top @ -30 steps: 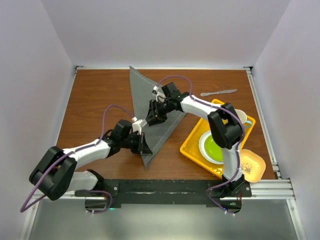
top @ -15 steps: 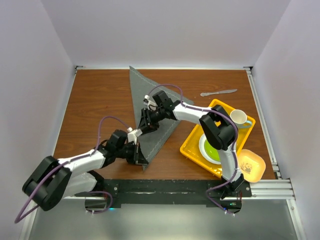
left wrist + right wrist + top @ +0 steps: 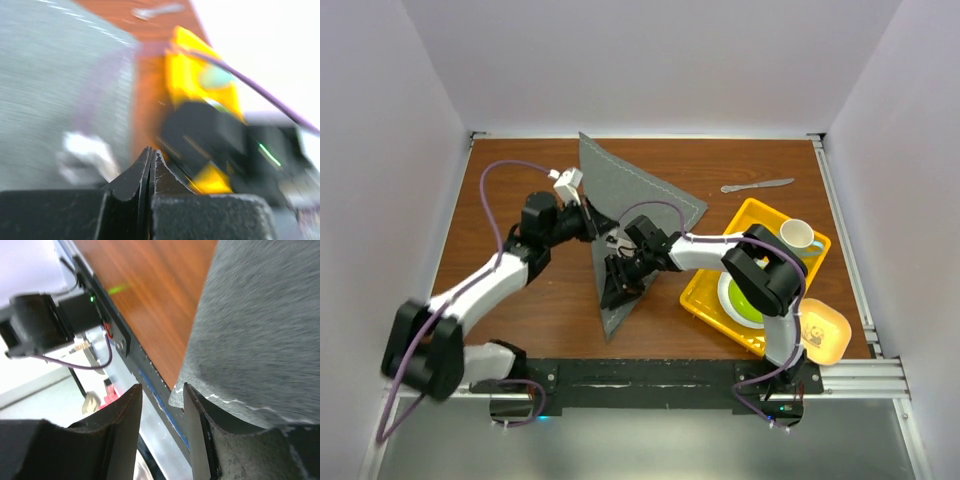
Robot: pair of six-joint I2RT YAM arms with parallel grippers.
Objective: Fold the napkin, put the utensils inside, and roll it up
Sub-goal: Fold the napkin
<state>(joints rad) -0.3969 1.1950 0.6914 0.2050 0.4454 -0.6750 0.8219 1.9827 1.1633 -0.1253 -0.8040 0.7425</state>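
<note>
Nearest, right gripper [image 3: 161, 390], jaws partly apart at the hem of the large dark grey fabric napkin [image 3: 635, 195], a folded triangle on brown wooden table [image 3: 510, 190]. Left gripper [image 3: 150, 155] at its left edge, jaws pressed together, view blurred. Farther, slim silvery metal knife [image 3: 757, 186]; white walls [image 3: 650, 60].

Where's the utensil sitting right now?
In the top view, the utensil lies on the bare wood at the far right of the table, just beyond the yellow tray and right of the napkin, touching neither.
</note>
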